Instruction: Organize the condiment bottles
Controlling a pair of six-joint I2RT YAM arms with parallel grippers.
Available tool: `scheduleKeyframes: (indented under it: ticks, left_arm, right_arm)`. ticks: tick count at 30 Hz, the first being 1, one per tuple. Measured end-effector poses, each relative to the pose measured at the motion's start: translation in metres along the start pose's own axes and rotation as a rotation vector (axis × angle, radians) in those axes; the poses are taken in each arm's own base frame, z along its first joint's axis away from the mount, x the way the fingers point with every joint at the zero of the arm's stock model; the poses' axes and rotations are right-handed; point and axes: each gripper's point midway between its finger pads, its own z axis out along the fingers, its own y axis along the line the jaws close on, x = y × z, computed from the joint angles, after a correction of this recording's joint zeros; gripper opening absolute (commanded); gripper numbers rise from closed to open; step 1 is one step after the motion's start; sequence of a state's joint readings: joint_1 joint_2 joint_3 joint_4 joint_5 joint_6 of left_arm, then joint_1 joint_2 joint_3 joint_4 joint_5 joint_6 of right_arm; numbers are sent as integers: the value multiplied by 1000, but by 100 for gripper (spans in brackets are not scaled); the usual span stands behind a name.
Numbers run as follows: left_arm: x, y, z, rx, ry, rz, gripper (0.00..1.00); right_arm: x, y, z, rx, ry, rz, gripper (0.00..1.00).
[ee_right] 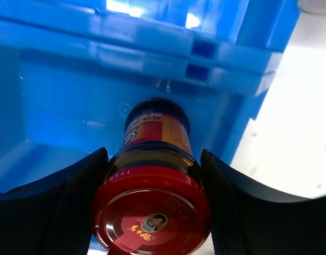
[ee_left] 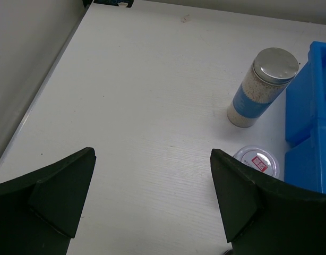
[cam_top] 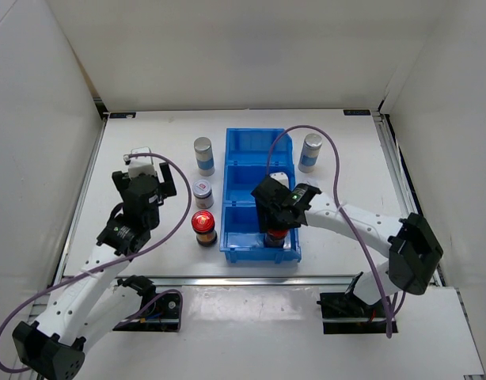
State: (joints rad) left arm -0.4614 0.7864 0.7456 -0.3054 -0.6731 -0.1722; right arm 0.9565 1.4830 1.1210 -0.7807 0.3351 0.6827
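My right gripper [cam_top: 279,226] is shut on a dark jar with a red cap [ee_right: 152,207] and holds it upright in the near compartment of the blue bin [cam_top: 241,170]; its fingers [ee_right: 73,186] press both sides of the cap. My left gripper [cam_top: 148,176] is open and empty above bare table, left of the bottles; it shows too in the left wrist view [ee_left: 152,159]. Left of the bin stand a tall silver cylinder [cam_top: 203,155], a short silver-lidded jar [cam_top: 203,192] and a second red-capped jar [cam_top: 203,227]. Another tall cylinder [cam_top: 310,152] stands right of the bin. A whitish part of my right gripper shows over the middle compartment.
White walls close in the table on the left, right and back. A metal rail [cam_top: 227,279] runs along the near edge. In the left wrist view the tall cylinder [ee_left: 261,87] and short jar [ee_left: 257,161] stand beside the bin wall [ee_left: 317,106].
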Motion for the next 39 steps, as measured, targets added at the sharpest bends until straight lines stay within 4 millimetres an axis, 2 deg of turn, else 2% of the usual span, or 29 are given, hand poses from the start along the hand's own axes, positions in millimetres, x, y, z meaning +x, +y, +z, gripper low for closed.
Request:
scheduleKeyframes:
  ticks: [3,4,6,7,11,13,16,20,23,25,29,35,39]
  left_arm:
    - [5,0,-1,6,-6,-15,100]
    - [9,0,-3,19,-5,-18,100]
    - [11,-5,-7,65,-4,-21,100]
    - [11,-8,-9,92,-6,-25,100]
    - [13,-25,-15,186,39,-34,100]
    - [11,-36,-16,224,87,-50,100]
    - [14,-58,-19,293,172,-103,100]
    - [37,-84,-38,393,292,-143,100]
    - [52,-103,-55,478,356,-147,100]
    - [65,-114,-64,521,404,-132,100]
    - [94,-127,-78,560,479,-78,100]
    - [122,-129,-76,523,547,-39,100]
    - [146,-120,-73,460,595,-22,99]
  right_arm:
    - [-3,4,3,-10,-11,12,56]
    - [-4,5,3,-13,-14,15,75]
    - [-5,6,3,-14,-15,27,95]
    - [-4,5,3,-11,-14,30,100]
    - [-6,-3,-6,21,-21,34,100]
    - [-14,-7,-20,22,-51,40,100]
    - [-36,-9,-59,-31,-158,63,100]
    - [-61,-21,-119,-118,-337,106,100]
    - [-65,-34,-143,-139,-411,122,100]
    - [-64,-39,-147,-131,-419,119,100]
    - [-53,-45,-136,-92,-382,98,100]
    - [-37,-52,-121,-55,-331,79,100]
    - [-33,-56,-121,-50,-325,78,100]
